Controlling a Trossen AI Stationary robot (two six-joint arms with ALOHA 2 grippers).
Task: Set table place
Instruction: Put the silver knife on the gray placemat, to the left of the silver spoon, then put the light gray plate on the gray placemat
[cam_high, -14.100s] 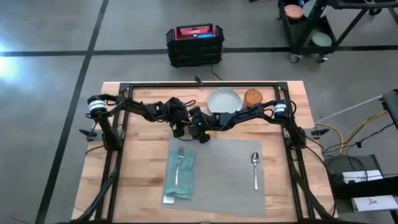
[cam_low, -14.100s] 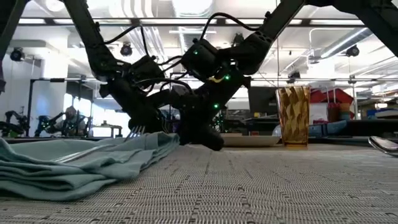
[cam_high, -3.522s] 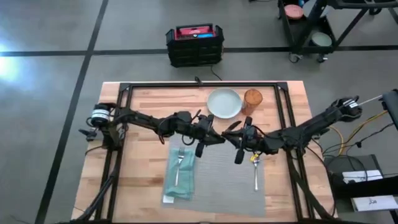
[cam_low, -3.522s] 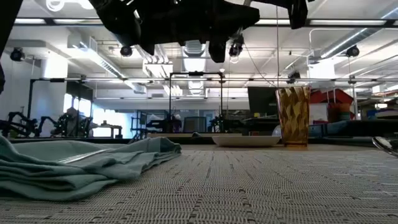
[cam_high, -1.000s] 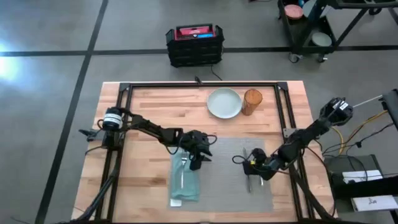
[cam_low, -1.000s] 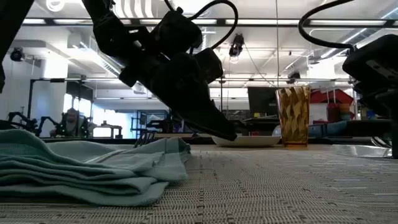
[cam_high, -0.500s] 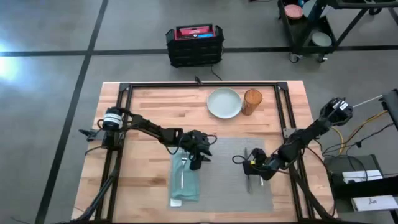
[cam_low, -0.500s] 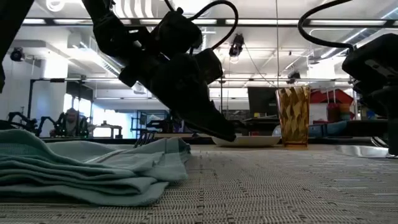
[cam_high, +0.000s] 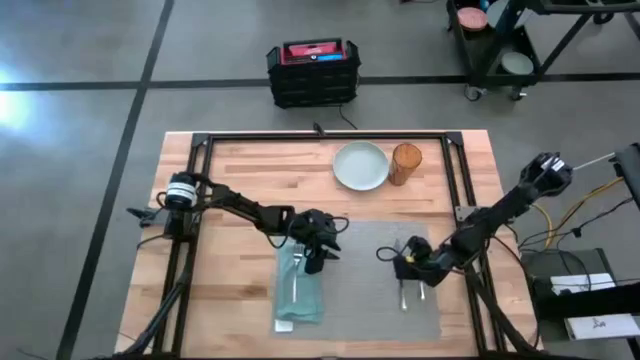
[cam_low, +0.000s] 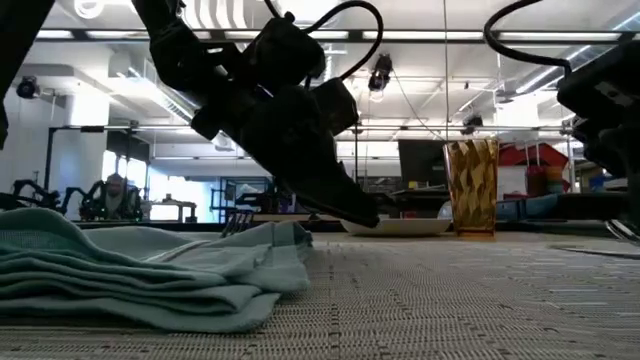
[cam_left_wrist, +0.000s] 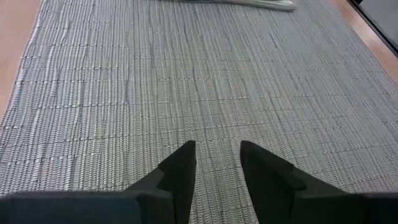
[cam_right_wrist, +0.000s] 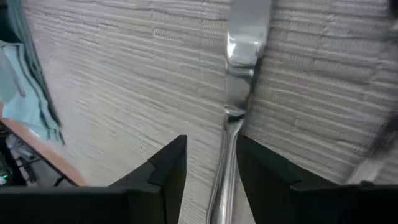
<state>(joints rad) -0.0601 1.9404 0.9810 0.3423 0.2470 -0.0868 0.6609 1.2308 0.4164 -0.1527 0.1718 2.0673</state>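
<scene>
A grey placemat (cam_high: 355, 290) lies on the wooden table (cam_high: 230, 160). On its left part lies a teal napkin (cam_high: 298, 298) with a fork (cam_high: 297, 285) on top. My left gripper (cam_high: 318, 258) hovers open at the napkin's far right corner, with only mat below it (cam_left_wrist: 217, 162). My right gripper (cam_high: 405, 270) is open low over the mat's right part. A silver knife (cam_right_wrist: 239, 74) lies flat on the mat and runs between its two fingers. A second silver piece (cam_right_wrist: 373, 165) lies beside the knife. The plate (cam_high: 361, 165) and amber glass (cam_high: 405, 163) stand beyond the mat.
A black metal frame (cam_high: 320, 138) borders the work area, with its posts at the table's left and right. A black crate (cam_high: 313, 70) stands on the floor beyond the table. Bare mat lies between the napkin and the knife.
My right gripper has risen a little and drifted slightly toward the table's right edge. The knife stays flat on the mat.
</scene>
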